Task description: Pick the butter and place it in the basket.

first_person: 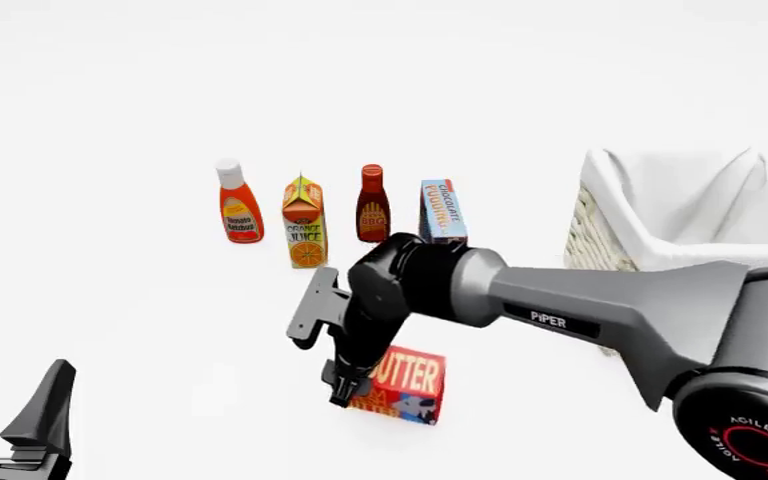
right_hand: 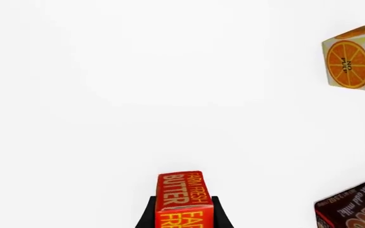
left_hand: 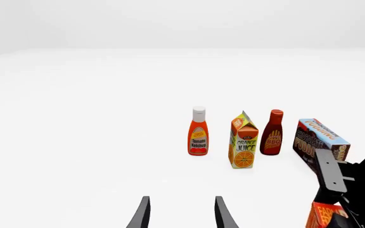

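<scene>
Right gripper (first_person: 347,385) clamped on small red-orange "FARM FRESH BUTTER" box (first_person: 404,384); in right wrist view, black fingers (right_hand: 146,217) flush vs both sides of box (right_hand: 182,198), jaws narrowed to box width. Cannot tell whether box rests on white table (first_person: 131,330) or sits just off it. Box well short of large cream-white woven wicker basket w/ white cloth lining (first_person: 671,205), nearer cam & to its left, not inside.

Left gripper (first_person: 11,405) low at near-left, far from basket; jaws parted wide, holding nothing, fingers (left_hand: 141,213) w/ clear gap in left wrist view.

Row of groceries left of basket, further back than butter: blue-and-brown chocolate pudding box (first_person: 443,211) closest to basket, then dark red BBQ sauce bottle (first_person: 372,204), orange juice carton (first_person: 304,222), red tomato ketchup bottle w/ white cap (first_person: 237,204) furthest. All upright, apart from each other.
</scene>
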